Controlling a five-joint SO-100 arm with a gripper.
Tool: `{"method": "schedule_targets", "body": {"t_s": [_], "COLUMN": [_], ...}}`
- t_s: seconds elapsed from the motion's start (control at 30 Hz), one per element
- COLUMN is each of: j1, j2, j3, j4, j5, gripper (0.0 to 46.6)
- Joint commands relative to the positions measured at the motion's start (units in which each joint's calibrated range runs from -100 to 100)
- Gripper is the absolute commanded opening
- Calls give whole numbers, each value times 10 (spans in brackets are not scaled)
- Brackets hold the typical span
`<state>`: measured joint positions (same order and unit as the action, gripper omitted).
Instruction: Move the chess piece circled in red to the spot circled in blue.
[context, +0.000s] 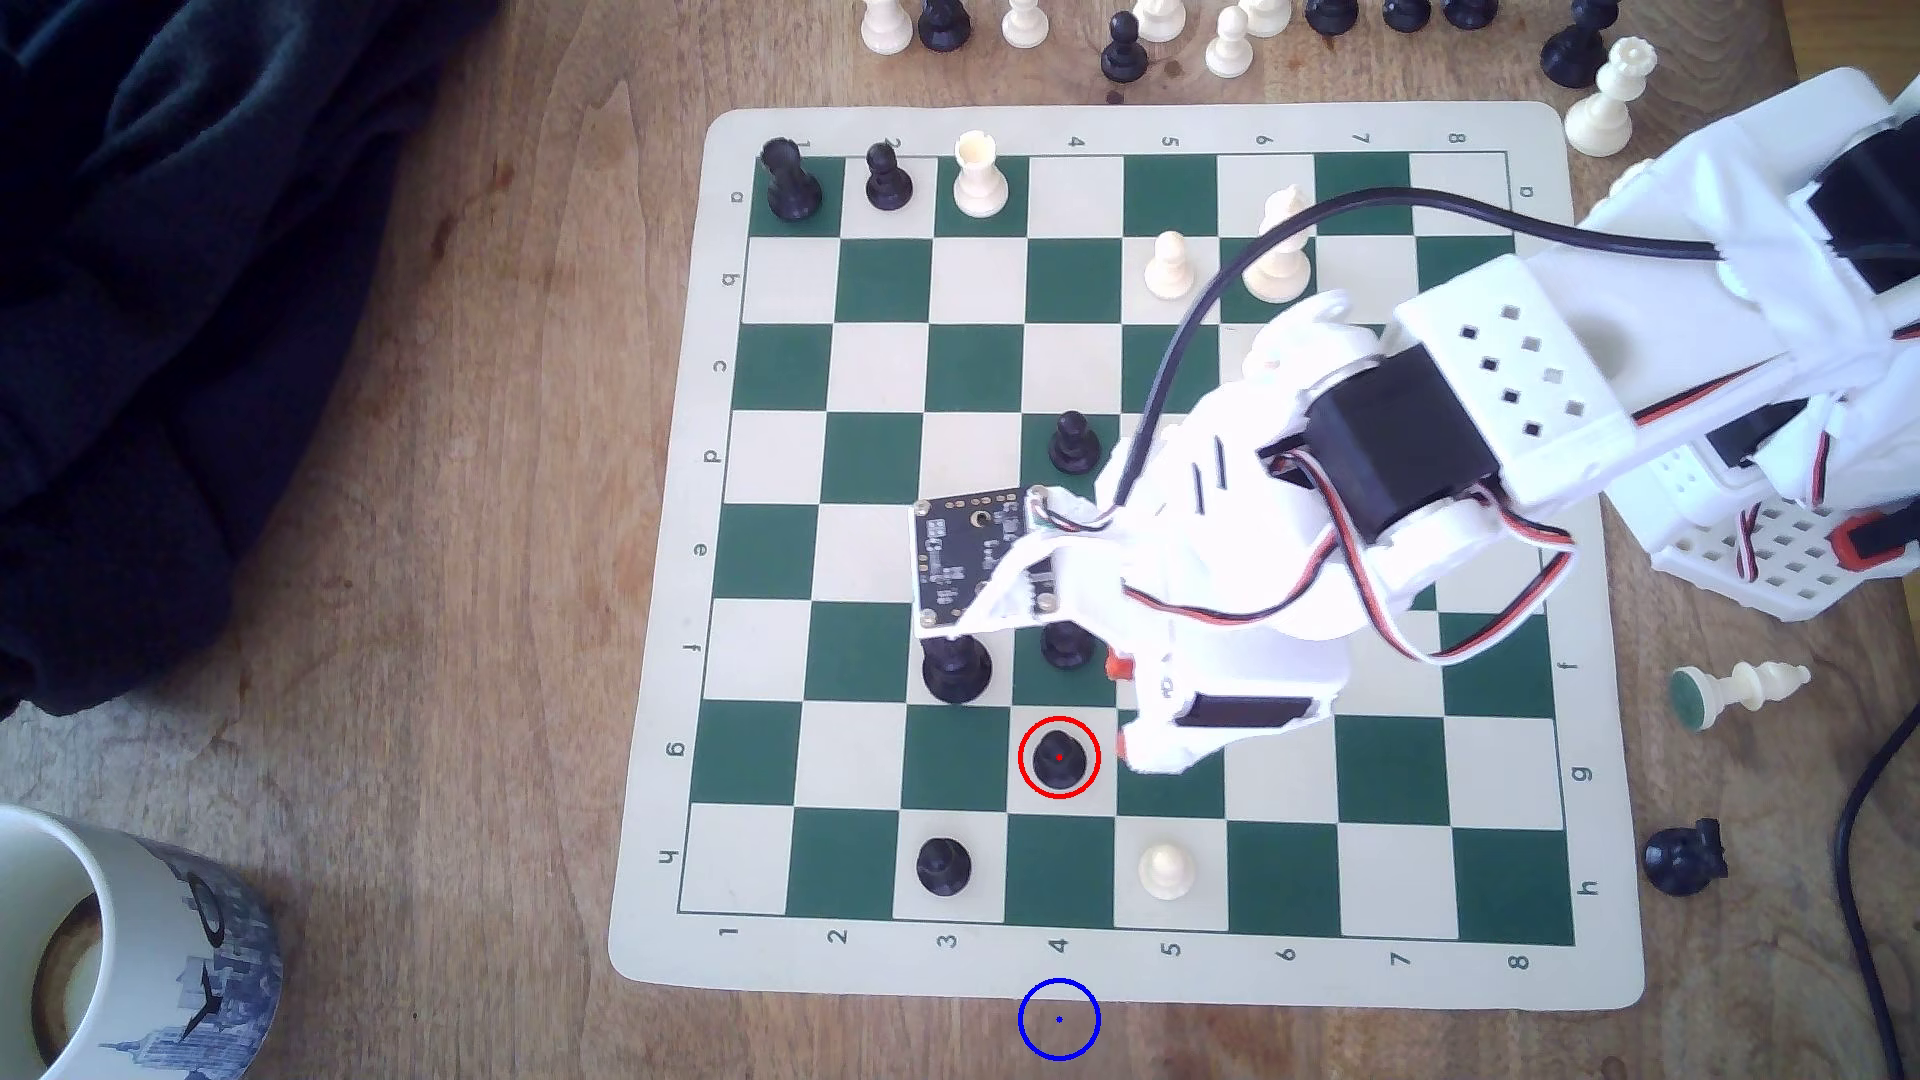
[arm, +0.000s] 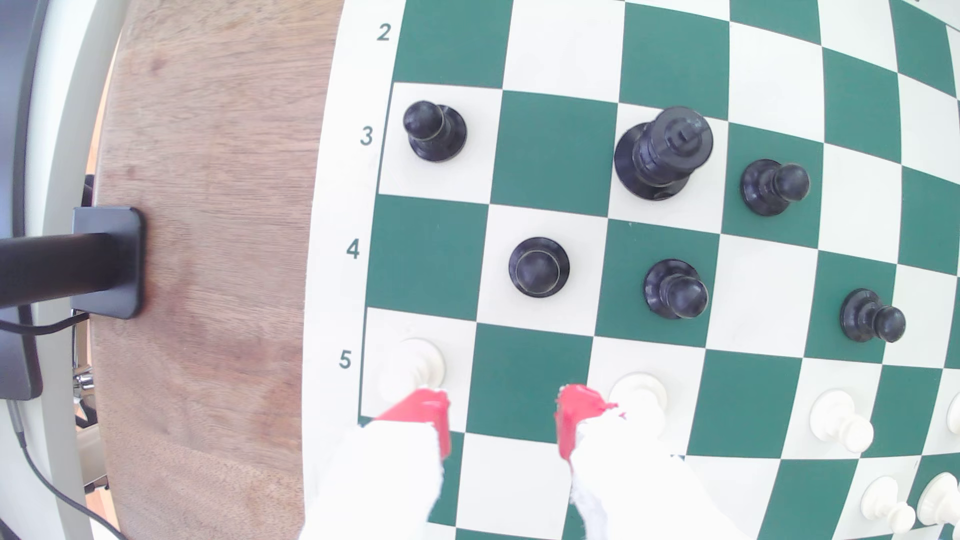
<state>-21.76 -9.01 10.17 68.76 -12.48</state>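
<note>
The chess piece (context: 1059, 758), a small black pawn inside the red ring, stands upright on a cream square in row g, column 4. From the wrist camera the same chess piece (arm: 538, 267) is seen from above, just ahead of the red fingertips (arm: 421, 410). My gripper (context: 1120, 706) hovers just to the exterior view's right of it, not touching. My gripper (arm: 501, 415) is open with nothing between its fingers. The spot (context: 1059, 1020), a blue ring on bare wood, lies just off the board's near edge below column 4.
Close neighbours are a black pawn (context: 1067, 644), a bulkier black piece (context: 956, 665), another black pawn (context: 943, 865) and a white pawn (context: 1166, 870). A mug (context: 83, 955) stands at the exterior view's lower left, a dark cloth (context: 208, 260) at its upper left. Spare pieces line the far edge.
</note>
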Motion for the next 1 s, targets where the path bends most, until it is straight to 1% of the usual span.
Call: {"method": "schedule_targets", "body": {"t_s": [0.0,0.03,0.3,0.63,0.97], "j1": [11,11,20,31,34], "j2": [61,73,182,252,277], "j3": [-96,-105,-181,-239,-254], "j4": [16,19,33,27,22], "j5": [-8,-10,-12,-12,-12], "gripper": [128,136,149,151,149]}}
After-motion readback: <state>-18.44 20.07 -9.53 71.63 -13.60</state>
